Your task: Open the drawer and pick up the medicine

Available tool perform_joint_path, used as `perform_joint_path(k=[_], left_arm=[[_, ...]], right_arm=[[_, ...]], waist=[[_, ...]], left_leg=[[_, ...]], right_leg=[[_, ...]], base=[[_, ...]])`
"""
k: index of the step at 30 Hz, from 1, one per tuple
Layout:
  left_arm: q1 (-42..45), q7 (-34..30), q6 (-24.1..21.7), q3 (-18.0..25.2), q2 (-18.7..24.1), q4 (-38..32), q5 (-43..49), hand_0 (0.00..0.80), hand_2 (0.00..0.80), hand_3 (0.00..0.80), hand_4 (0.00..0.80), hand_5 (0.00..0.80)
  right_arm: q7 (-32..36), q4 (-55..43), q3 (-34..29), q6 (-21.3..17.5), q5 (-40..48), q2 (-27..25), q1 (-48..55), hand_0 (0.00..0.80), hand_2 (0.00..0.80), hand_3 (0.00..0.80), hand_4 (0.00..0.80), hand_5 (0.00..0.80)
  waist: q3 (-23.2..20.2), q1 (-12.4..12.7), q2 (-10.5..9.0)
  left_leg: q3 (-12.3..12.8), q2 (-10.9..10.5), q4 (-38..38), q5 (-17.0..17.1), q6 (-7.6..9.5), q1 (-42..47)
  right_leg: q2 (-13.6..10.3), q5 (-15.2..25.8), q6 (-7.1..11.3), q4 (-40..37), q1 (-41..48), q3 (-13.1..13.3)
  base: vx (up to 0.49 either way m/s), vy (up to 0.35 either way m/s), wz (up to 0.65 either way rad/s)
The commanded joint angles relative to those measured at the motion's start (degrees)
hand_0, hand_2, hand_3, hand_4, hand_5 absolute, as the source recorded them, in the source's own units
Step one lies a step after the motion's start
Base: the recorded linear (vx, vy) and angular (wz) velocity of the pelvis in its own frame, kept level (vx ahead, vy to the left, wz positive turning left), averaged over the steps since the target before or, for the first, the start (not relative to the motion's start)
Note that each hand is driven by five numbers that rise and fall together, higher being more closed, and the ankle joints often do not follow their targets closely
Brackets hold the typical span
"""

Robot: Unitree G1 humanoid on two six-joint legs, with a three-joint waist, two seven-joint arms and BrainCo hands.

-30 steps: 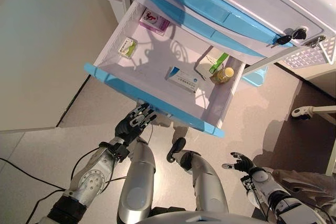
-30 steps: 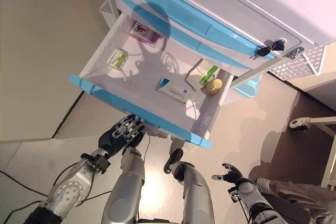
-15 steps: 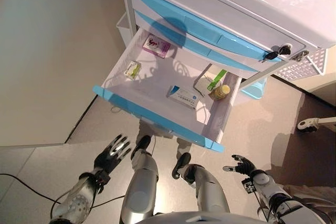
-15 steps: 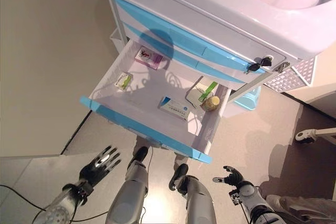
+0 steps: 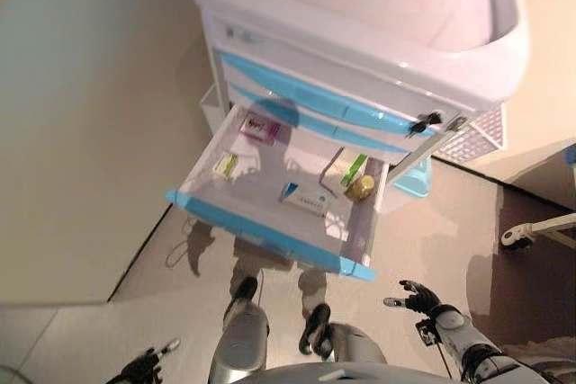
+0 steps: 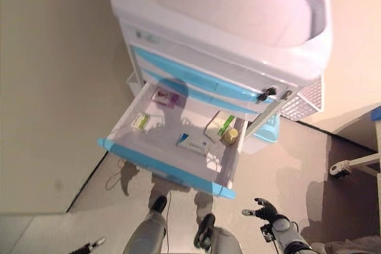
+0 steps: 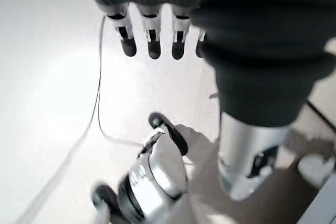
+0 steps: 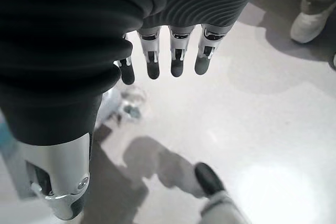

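The white plastic cabinet (image 5: 360, 33) stands well ahead of both robot hands, its blue-fronted drawer (image 5: 270, 233) pulled out. Boxed medicine (image 5: 304, 200) lies inside, far above the left robot hand (image 7: 152, 40) and right robot hand (image 8: 173, 51), both with straight fingers, empty, over smooth bare floor (image 5: 108, 312).

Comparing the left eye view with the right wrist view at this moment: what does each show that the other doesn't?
Only the left eye view shows the open drawer with its medicine boxes and small yellow bottle, plus the left hand low at the bottom edge. Only the right wrist view shows a person's white shoe on the floor. Both show the right hand, open and empty.
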Motion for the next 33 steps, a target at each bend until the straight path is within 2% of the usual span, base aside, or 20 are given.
perform_joint_path(k=[1, 2, 3, 5, 6, 7, 8, 11, 15, 23, 33], left_arm=[[-0.3, 3.95, -1.46, -0.21, 0.26, 1.2, 6.87, 0.0, 0.0, 0.0, 0.0, 0.0], [-0.41, 6.26, -1.51, -1.98, -0.56, 0.87, 10.94, 0.0, 0.0, 0.0, 0.0, 0.0], [-0.44, 6.27, -1.51, -2.01, -0.58, 0.87, 10.94, 0.0, 0.0, 0.0, 0.0, 0.0], [-1.17, 8.69, -1.39, -4.36, -1.32, -0.6, 14.78, 0.0, 0.0, 0.0, 0.0, 0.0], [-1.15, 8.7, -1.39, -4.37, -1.34, -0.61, 14.79, 0.0, 0.0, 0.0, 0.0, 0.0], [-1.7, 9.73, -1.4, -5.39, -1.75, -1.02, 16.47, 0.0, 0.0, 0.0, 0.0, 0.0], [-1.69, 9.73, -1.4, -5.41, -1.77, -1.02, 16.47, 0.0, 0.0, 0.0, 0.0, 0.0], [-2.5, 11.1, -1.04, -6.94, -2.39, -1.92, 19.56, 0.0, 0.0, 0.0, 0.0, 0.0], [-2.65, 11.29, -0.9, -7.06, -2.82, -2.07, 20.84, 0.0, 0.0, 0.0, 0.0, 0.0], [-2.72, 11.52, -0.62, -6.91, -2.83, -2.34, 23.49, 0.0, 0.0, 0.0, 0.0, 0.0], [-2.25, 12.02, -0.1, -6.29, -2.04, -1.41, 26.96, 0.0, 0.0, 0.0, 0.0, 0.0]], right_arm=[[-1.91, -0.97, -1.97, -0.38, 2.26, -3.5, -1.04, 0.0, 0.0, 0.0, 0.0, 0.0], [-2.67, -2.62, -3.08, -0.59, 3.18, -3.68, -0.52, 0.0, 0.0, 0.0, 0.0, 0.0], [-2.67, -2.64, -3.12, -0.58, 3.17, -3.7, -0.52, 0.0, 0.0, 0.0, 0.0, 0.0], [-3.6, -7.19, -3.9, -0.98, 3.44, -4.41, 0.51, 0.0, 0.0, 0.0, 0.0, 0.0], [-3.6, -7.25, -3.91, -0.95, 3.43, -4.43, 0.56, 0.0, 0.0, 0.0, 0.0, 0.0], [-4.14, -11.6, -4.31, -1.12, 3.38, -5.02, 1.16, 0.0, 0.0, 0.0, 0.0, 0.0], [-4.14, -11.7, -4.34, -1.06, 3.37, -5.04, 1.24, 0.0, 0.0, 0.0, 0.0, 0.0], [-4.7, -20.0, -5.7, -1.48, 4.44, -5.86, 2.57, 0.0, 0.0, 0.0, 0.0, 0.0], [-4.57, -26.2, -6.62, -1.85, 5.56, -6.33, 3.54, 0.0, 0.0, 0.0, 0.0, 0.0], [-4.9, -37.31, -8.61, -3.16, 7.64, -6.65, 4.94, 0.0, 0.0, 0.0, 0.0, 0.0], [-6.28, -48.33, -10.76, -6.2, 14.96, -4.32, 3.56, 0.0, 0.0, 0.0, 0.0, 0.0]], waist=[[0.1, -1.74, 0.52], [-1.28, -2.76, 0.88], [-1.36, -2.78, 0.91], [-3.4, -4.56, 1.69], [-3.33, -4.46, 1.7], [-4.38, -5.64, 2.07], [-4.31, -5.51, 2.09], [-5.91, -7.12, 2.62], [-6.96, -7.61, 3.05], [-8.52, -7.96, 3.32], [-9.33, -7.16, 2.86]], left_leg=[[2.26, -2.66, -6.6, 6.91, 2.98, -1.6], [3.95, -2.11, -9.21, 6.89, 3.03, 1.68], [3.91, -2.13, -9.32, 7.1, 3.06, 1.56], [6.32, -1.85, -11.87, 6.94, 3.32, 4.89], [6.41, -1.81, -11.97, 6.95, 3.32, 5.06], [7.95, -1.39, -13.23, 6.72, 3.52, 7.04], [8.06, -1.35, -13.31, 6.71, 3.52, 7.21], [10.93, -0.93, -14.65, 6.02, 3.86, 10.28], [12.99, -1.09, -14.91, 5.08, 4.1, 12.38], [14.63, -1.39, -15.25, 3.9, 4.38, 14.6], [14.79, -1.78, -14.92, 2.85, 4.83, 15.92]], right_leg=[[1.6, 3.35, 3.68, -3.11, 2.58, 0.27], [2.06, 4.09, 4.21, -5.75, 4.88, 1.84], [2.06, 4.32, 4.24, -5.93, 4.81, 1.8], [2.29, 5.13, 4.77, -8.28, 6.75, 3.82], [2.32, 5.16, 4.77, -8.34, 6.86, 3.91], [2.38, 5.56, 5.07, -9.27, 7.91, 5.6], [2.4, 5.57, 5.07, -9.3, 8.01, 5.71], [2.21, 6.26, 5.64, -10.78, 9.52, 8.66], [2.07, 6.67, 5.9, -11.82, 10.87, 10.81], [1.73, 6.84, 6.15, -12.91, 12.35, 12.6], [1.11, 6.22, 6.29, -12.57, 13.54, 12.7]], base=[[0.164, 0.066, -0.43], [0.159, 0.07, -0.29], [0.156, 0.071, -0.27], [0.138, 0.08, -0.62], [0.163, 0.084, -0.86], [0.073, 0.038, -0.59], [0.104, 0.059, -0.61], [0.074, 0.049, -0.46], [0.056, 0.036, -0.48], [0.029, 0.025, -0.13], [0.014, 0.014, 0.0]])
